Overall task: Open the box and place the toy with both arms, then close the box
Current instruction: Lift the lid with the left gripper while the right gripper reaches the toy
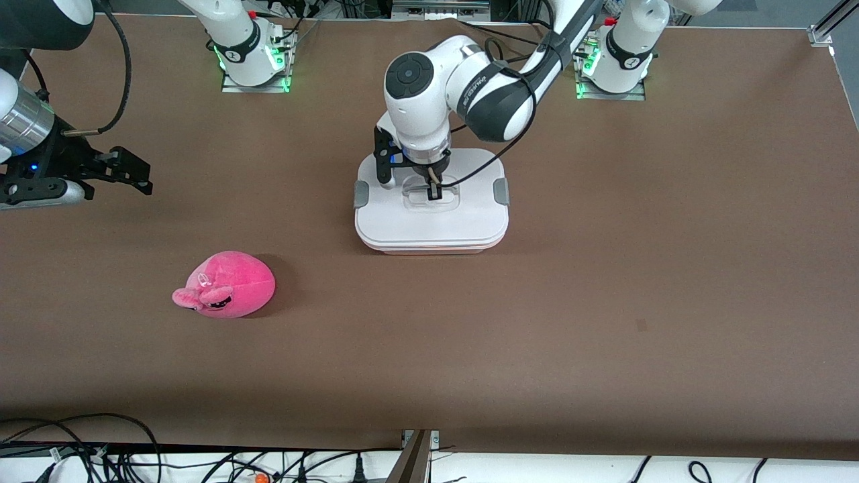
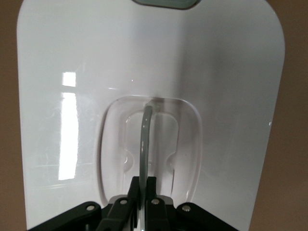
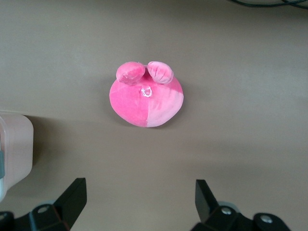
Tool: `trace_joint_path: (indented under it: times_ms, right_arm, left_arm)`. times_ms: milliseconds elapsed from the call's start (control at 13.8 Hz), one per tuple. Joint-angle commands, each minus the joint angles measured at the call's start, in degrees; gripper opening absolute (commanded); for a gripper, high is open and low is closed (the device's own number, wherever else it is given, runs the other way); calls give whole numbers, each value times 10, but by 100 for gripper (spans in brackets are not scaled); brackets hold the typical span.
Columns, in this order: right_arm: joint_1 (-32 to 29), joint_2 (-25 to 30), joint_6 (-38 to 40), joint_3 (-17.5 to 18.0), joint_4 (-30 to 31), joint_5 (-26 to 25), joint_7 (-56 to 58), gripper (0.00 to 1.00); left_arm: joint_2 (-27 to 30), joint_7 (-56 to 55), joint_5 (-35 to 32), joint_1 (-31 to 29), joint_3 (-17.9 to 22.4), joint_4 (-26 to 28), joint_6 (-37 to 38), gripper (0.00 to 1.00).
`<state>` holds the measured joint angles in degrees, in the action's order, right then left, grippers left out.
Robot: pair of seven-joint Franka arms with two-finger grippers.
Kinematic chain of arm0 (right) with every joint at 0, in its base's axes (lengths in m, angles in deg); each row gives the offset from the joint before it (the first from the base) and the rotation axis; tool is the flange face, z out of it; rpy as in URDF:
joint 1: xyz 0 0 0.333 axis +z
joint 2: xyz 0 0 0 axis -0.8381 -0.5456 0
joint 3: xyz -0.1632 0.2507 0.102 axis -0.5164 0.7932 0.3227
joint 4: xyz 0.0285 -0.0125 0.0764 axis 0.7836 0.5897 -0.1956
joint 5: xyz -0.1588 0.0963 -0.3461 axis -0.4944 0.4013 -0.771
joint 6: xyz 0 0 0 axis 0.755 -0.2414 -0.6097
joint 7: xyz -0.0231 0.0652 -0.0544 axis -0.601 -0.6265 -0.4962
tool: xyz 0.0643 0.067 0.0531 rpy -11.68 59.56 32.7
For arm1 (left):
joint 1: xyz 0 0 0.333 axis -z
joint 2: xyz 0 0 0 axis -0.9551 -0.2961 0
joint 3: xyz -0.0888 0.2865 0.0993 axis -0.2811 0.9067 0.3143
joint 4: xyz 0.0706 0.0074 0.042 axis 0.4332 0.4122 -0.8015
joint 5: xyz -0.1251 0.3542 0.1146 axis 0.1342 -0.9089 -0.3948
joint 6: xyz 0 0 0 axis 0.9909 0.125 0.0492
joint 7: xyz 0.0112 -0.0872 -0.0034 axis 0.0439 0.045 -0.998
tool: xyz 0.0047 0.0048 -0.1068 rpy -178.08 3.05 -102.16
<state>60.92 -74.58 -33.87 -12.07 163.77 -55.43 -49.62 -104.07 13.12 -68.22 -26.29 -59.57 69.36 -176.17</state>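
Left gripper [image 1: 434, 193]: clamped on the handle [image 2: 146, 139] of the lid [image 1: 429, 218]; lift it straight up.
Right gripper [image 3: 139, 199]: wide, empty, waiting above the toy [image 1: 228, 284].

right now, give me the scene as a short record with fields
box: lid on, box mid-table
left claw: shut on the lid's clear handle
right claw: open, above the table toward the right arm's end, waiting
toy: on the table, nearer the front camera than the box, untouched
stage: box not yet opened
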Motion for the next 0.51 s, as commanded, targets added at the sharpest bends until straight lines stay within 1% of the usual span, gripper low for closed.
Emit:
trace_joint_path:
  times_ms: [0, 145, 291, 436]
  right_arm:
    - [-1, -1, -5, 1, -1, 2, -1, 100]
    - [-1, -1, -7, 1, 0, 2, -1, 100]
    - [-1, -2, -9, 1, 1, 2, -1, 100]
    - [-1, -2, -10, 1, 1, 2, 0, 100]
  left_arm:
    - [11, -6, 1, -3, 0, -25, 37, 0]
    - [15, -4, 1, -19, 1, -38, 66, 0]
    - [22, -13, 2, -42, 9, -42, 68, 0]
    - [27, -24, 3, -116, 7, -43, 69, 0]
